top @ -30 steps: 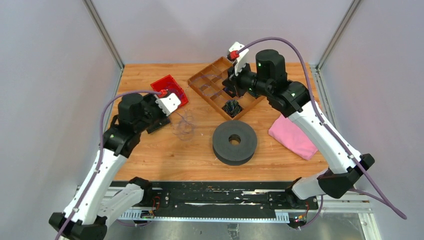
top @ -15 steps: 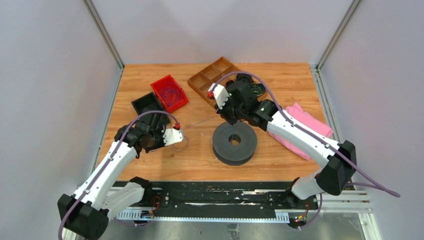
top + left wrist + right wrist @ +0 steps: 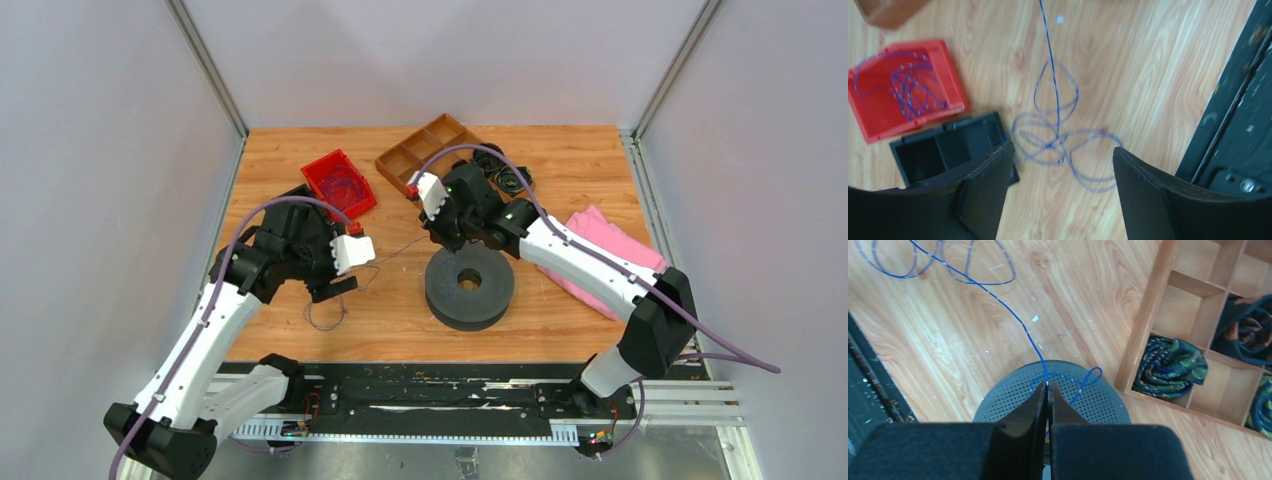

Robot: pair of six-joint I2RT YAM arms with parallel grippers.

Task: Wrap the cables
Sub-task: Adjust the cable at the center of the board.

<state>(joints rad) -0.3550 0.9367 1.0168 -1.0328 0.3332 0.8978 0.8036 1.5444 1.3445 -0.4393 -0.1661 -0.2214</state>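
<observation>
A bare wooden table [image 3: 580, 170] sits between plain grey walls. On it, in front of the left arm, lies the cable being worked [image 3: 1049, 75], a hair-thin blue wire slumped into loose overlapping loops. One strand runs from the loops across the wood to the dark round spool [image 3: 490, 295]. It looks almost weightless and fully limp, so it should keep no shape of its own, snag on itself easily and slip out of a weak pinch. The safest hold is probably a firm nip on a single strand near a free end or the edge of the loops, not in the tangle. More cables lie in the red bin [image 3: 878, 122] beside a black bin [image 3: 948, 150], and coiled bundles [image 3: 1170, 365] fill compartments of the brown tray [image 3: 1143, 330]. The right gripper [image 3: 1048, 387] is pressed together on the strand just above the spool's perforated top, with its arm bent in across the pink cloth [image 3: 612, 232]. The left gripper [image 3: 1060, 150] hangs spread wide over the loops and holds nothing, its wrist tipped down toward the table.
</observation>
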